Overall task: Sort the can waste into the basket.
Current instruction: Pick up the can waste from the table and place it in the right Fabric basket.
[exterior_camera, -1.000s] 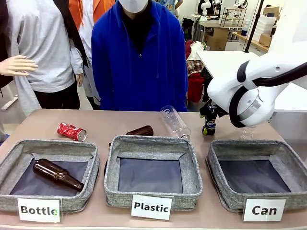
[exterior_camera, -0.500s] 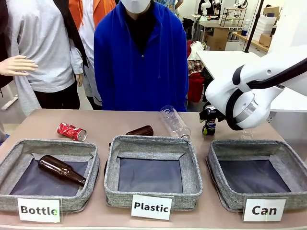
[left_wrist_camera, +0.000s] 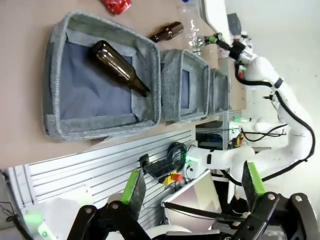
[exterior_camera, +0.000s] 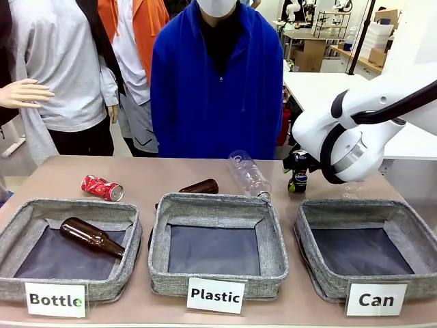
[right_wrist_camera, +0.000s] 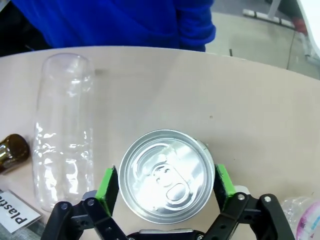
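Black can, half hidden by the right hand clamping it; left hand gapes wide.

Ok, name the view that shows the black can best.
Right wrist view: the black can sits close up, top-on, between the green pads. Front view shows it small at the right gripper; left wrist view, a distant speck.

- A robotics lab, I'd say — my arms are mounted on slotted aluminium rails, lower left of my left wrist view.
- Upper right of the front view — cluttered workbenches and cardboard boxes.
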Controlling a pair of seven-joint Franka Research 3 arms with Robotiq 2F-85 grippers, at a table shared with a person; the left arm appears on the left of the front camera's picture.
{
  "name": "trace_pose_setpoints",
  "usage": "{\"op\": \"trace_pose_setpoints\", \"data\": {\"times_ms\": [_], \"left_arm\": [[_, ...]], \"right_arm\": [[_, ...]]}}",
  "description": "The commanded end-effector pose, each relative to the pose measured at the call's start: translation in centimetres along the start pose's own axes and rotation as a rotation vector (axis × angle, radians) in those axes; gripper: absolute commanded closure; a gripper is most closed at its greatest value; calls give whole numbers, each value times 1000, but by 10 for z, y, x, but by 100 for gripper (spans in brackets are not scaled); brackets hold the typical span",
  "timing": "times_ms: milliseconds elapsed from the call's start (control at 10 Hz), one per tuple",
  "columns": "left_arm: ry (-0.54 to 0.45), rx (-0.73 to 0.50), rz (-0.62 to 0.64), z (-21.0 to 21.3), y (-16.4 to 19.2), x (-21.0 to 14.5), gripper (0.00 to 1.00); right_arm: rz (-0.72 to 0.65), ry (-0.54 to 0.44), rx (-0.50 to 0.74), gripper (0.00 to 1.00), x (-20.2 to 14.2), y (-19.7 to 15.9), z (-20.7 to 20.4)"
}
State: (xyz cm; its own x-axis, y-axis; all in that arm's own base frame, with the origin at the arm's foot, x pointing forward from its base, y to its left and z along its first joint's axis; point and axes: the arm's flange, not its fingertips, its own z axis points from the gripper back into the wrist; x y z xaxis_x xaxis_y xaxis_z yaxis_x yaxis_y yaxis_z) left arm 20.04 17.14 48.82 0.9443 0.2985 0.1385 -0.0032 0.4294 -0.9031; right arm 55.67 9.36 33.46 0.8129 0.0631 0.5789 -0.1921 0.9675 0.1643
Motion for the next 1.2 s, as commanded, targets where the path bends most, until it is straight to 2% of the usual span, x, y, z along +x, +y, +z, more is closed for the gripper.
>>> {"op": "trace_pose_setpoints", "data": {"times_ms": [0, 100, 200, 300, 500, 700, 800, 900, 1000, 1100], "left_arm": [[-25, -66, -8, 11, -2, -6, 0], [-25, -66, -8, 11, -2, -6, 0], [-25, -66, -8, 11, -2, -6, 0], [-25, -66, -8, 11, -2, -6, 0], [-25, -66, -8, 11, -2, -6, 0], [-25, -66, -8, 11, -2, -6, 0], [-25, -66, -8, 11, -2, -6, 0], [-25, -66, -8, 11, -2, -6, 0], [-25, -66, -8, 11, -2, -6, 0], [-25, -66, -8, 11, -2, -6, 0]], "right_arm": [[4, -24, 56, 59, -5, -11, 0], [-5, -34, 63, 100, -4, -13, 1], [-4, -32, 61, 100, -6, -13, 1], [-2, -30, 61, 75, -6, -14, 1], [-4, -30, 52, 100, -4, -13, 3], [36, -47, 70, 100, 0, -8, 26], [87, -73, 102, 100, 5, -2, 64], [145, -66, 196, 100, 9, 4, 116], [209, -25, 267, 100, 7, 8, 172], [311, 96, 354, 100, -4, 10, 226]]}}
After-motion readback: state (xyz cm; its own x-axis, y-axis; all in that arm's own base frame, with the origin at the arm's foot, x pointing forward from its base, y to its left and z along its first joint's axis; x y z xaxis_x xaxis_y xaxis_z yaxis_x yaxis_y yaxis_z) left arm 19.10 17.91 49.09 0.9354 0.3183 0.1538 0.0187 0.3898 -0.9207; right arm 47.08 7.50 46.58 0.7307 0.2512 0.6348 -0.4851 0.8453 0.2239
